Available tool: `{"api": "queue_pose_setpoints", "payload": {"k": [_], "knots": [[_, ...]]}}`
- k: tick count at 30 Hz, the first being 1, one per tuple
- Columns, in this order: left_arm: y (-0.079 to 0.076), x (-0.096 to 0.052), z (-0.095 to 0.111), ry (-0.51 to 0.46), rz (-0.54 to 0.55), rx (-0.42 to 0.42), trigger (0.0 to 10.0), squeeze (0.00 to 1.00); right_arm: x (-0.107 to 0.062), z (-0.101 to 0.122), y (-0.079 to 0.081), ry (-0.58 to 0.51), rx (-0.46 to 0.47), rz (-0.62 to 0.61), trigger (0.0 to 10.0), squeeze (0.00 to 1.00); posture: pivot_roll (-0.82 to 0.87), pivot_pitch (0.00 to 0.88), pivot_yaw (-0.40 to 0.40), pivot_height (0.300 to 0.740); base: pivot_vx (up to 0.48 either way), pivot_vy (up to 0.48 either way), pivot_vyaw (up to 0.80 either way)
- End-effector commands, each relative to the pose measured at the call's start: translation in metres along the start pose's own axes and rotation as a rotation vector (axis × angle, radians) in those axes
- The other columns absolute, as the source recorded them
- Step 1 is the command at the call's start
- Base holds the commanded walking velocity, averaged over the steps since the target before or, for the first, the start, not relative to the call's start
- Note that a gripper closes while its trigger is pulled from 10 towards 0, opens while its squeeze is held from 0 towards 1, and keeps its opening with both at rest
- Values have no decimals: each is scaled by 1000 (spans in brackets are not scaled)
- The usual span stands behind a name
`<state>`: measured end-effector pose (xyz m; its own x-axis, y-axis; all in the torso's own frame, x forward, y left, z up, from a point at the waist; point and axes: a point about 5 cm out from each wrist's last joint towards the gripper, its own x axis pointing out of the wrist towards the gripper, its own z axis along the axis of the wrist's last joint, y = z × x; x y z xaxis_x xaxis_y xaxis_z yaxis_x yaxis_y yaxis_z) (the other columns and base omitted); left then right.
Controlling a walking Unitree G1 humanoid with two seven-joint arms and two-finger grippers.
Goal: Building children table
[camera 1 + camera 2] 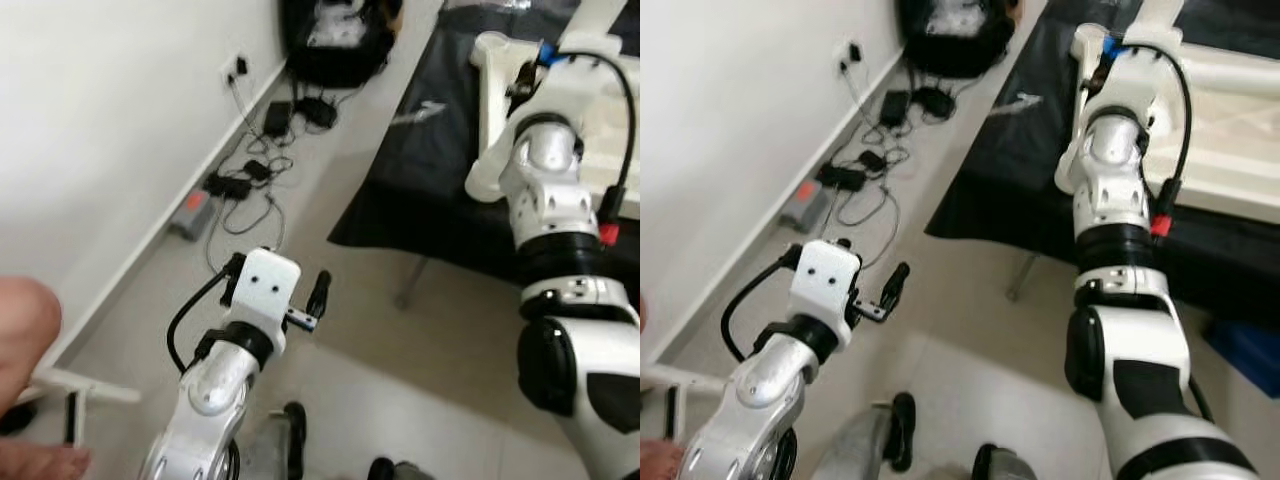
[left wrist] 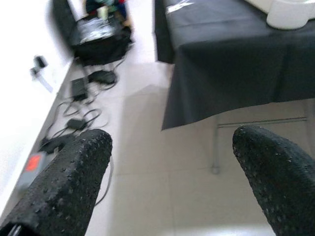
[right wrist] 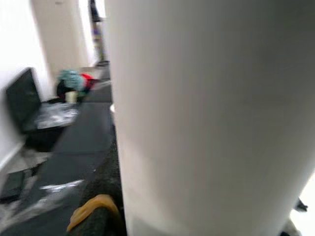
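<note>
The right gripper reaches over the black-draped table and presses against a white table leg; whether its fingers are clamped cannot be told. The left gripper hovers over the floor, fingers spread, near cables.

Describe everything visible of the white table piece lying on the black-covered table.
The white children's table piece is pale cream, smooth and plastic-looking, with thick rounded tubular legs and a flat panel beside them. It lies upside down on the black cloth-covered table, near the edge. The right gripper is at one leg; in the right wrist view that leg stands very close against the camera. Whether the fingers clamp it cannot be told. The left gripper is open above the floor, away from it.
</note>
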<state>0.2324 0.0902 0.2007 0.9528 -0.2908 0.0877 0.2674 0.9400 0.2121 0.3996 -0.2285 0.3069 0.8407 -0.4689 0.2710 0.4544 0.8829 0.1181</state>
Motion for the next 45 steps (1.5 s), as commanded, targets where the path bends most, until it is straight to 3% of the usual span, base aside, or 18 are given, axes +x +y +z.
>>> {"api": "queue_pose_setpoints", "payload": {"k": [1, 9, 26, 28, 34, 38, 45], "knots": [[-1, -4, -5, 18, 2, -5, 10000, 0, -6, -46, -26, 192, -52, -157, 10000, 0, 174, 315, -25, 740, 0, 0, 0], [-1, -4, -4, 13, -1, -5, 10000, 0, -8, -44, -34, 168, -41, -275, 10000, 0, 179, 311, -29, 740, 0, 0, 0], [-2, -3, -2, 5, -3, -5, 10000, 0, -13, -41, -32, 194, -34, -453, 10000, 0, 175, 308, -30, 740, 0, 0, 0], [-2, -3, -2, 6, -2, -5, 10000, 0, -13, -37, -34, 193, -74, -511, 10000, 0, 175, 310, -31, 740, 0, 0, 0], [-3, -3, -2, 5, -3, -5, 10000, 0, -14, -35, -36, 190, -55, -583, 10000, 0, 171, 314, -33, 740, 0, 0, 0], [-3, -2, -2, 4, -1, -4, 10000, 0, -17, -33, -41, 221, -89, -736, 10000, 0, 169, 320, -36, 740, 0, 0, 0], [-3, -2, -2, 7, 0, -6, 10000, 0, -20, -32, -46, 225, -102, -831, 10000, 0, 168, 324, -35, 740, 0, 0, 0]]}}
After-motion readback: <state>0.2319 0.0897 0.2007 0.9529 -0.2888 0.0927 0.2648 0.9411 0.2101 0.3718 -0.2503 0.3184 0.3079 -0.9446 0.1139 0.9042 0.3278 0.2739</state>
